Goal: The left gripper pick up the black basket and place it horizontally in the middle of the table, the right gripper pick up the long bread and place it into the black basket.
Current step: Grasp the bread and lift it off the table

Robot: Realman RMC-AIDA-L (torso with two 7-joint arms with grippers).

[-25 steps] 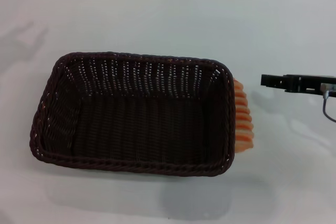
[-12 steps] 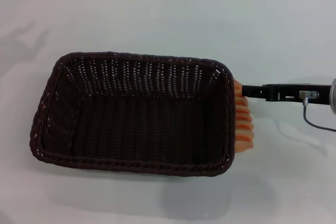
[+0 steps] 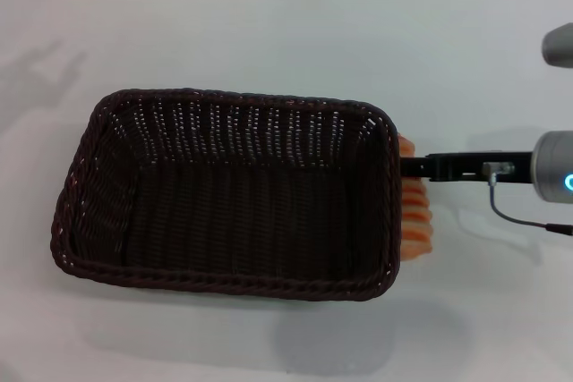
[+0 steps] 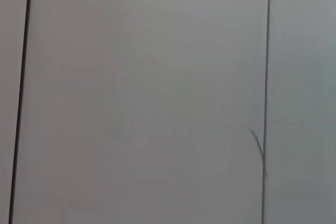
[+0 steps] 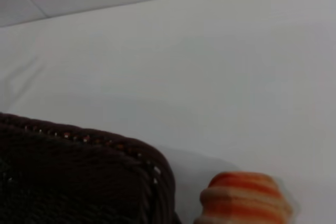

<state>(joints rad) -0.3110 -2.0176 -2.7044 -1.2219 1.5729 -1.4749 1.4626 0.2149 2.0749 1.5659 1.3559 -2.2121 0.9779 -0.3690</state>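
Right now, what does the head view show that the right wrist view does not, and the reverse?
Only the head view shows the right gripper, reaching in from the right to the long bread, and the whole empty black basket. Only the right wrist view shows the bread's rounded end close up, beside one basket corner. Both show the bread outside the basket, against its right side, on the white table.
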